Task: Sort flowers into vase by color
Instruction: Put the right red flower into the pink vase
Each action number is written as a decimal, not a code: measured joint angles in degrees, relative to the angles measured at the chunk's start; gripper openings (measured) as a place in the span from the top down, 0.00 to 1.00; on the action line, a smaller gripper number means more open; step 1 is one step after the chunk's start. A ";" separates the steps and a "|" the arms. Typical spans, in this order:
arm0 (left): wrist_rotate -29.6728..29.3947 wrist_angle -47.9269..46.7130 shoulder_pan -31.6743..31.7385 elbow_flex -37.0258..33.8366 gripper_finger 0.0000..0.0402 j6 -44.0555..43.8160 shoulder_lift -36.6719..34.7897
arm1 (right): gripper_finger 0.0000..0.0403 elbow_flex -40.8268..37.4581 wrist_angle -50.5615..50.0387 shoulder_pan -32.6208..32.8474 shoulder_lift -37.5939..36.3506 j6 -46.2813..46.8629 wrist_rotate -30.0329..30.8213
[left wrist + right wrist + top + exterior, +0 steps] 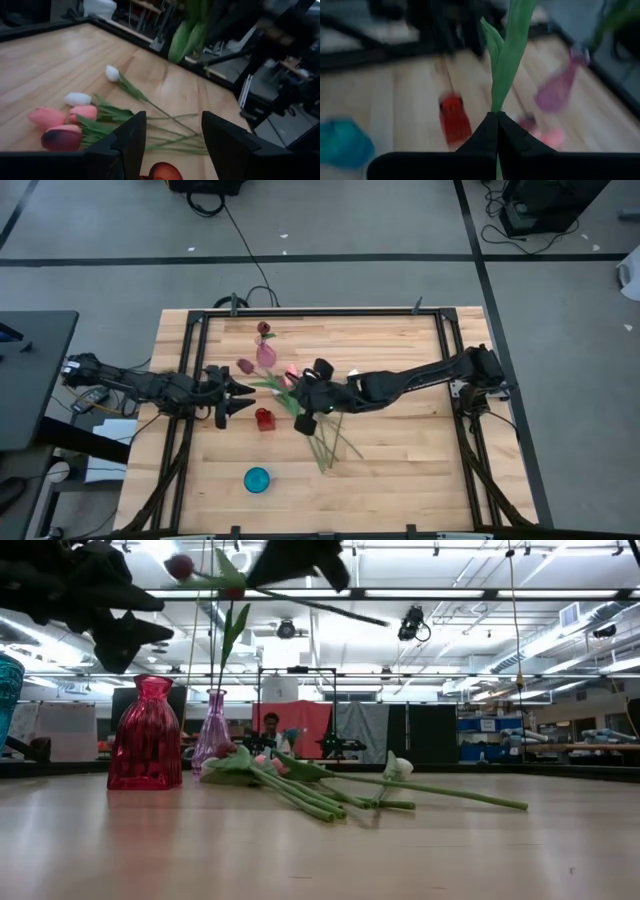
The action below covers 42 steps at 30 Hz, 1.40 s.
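Note:
My right gripper [296, 394] hangs above the table's middle, shut on a dark maroon flower [180, 565] that is in the air. Other flowers [325, 438] in pink, white and maroon lie in a heap [80, 112] on the wood, stems toward the near edge. A maroon flower [263, 328] stands in the purple vase [266, 355]. The red vase [264, 418] and blue vase [257, 479] stand nearer. My left gripper [240, 392] waits open at the left, just above the red vase [165, 172], with nothing between its fingers [127, 142]. My right gripper pinches the flower's green stem [498, 107] between its two shut fingers, where the leaves begin. The fingers come from the table's right, slanting down, and lie across the stem. The flower is lifted clear and lies about level, head toward my left gripper, leaves [235, 630] drooping.
The three vases stand in a row from far to near, left of the table's middle. A black frame [320, 311] edges the table. Bare wood lies to the right and at the near edge.

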 joint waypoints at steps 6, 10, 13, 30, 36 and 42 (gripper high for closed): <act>1.57 11.21 -0.04 0.00 0.51 1.19 8.93 | 0.98 -3.66 13.72 -0.17 0.70 -5.57 1.05; 1.86 19.47 -0.04 0.00 0.51 3.50 13.19 | 0.98 -6.39 22.88 -0.06 0.83 -8.62 3.40; 1.84 24.20 -0.04 0.00 0.51 5.40 15.05 | 0.98 -7.95 29.40 0.18 1.01 -11.38 3.84; -0.57 32.25 0.00 0.11 0.51 10.95 16.15 | 0.98 -13.69 34.91 0.24 1.05 -7.76 -1.62; -2.20 31.88 0.02 0.85 0.51 12.66 16.17 | 0.94 -15.58 34.86 0.11 1.05 -5.38 -5.98; -2.09 31.56 0.02 0.86 0.59 13.12 16.17 | 0.79 -15.66 31.79 0.05 1.05 -3.29 -8.22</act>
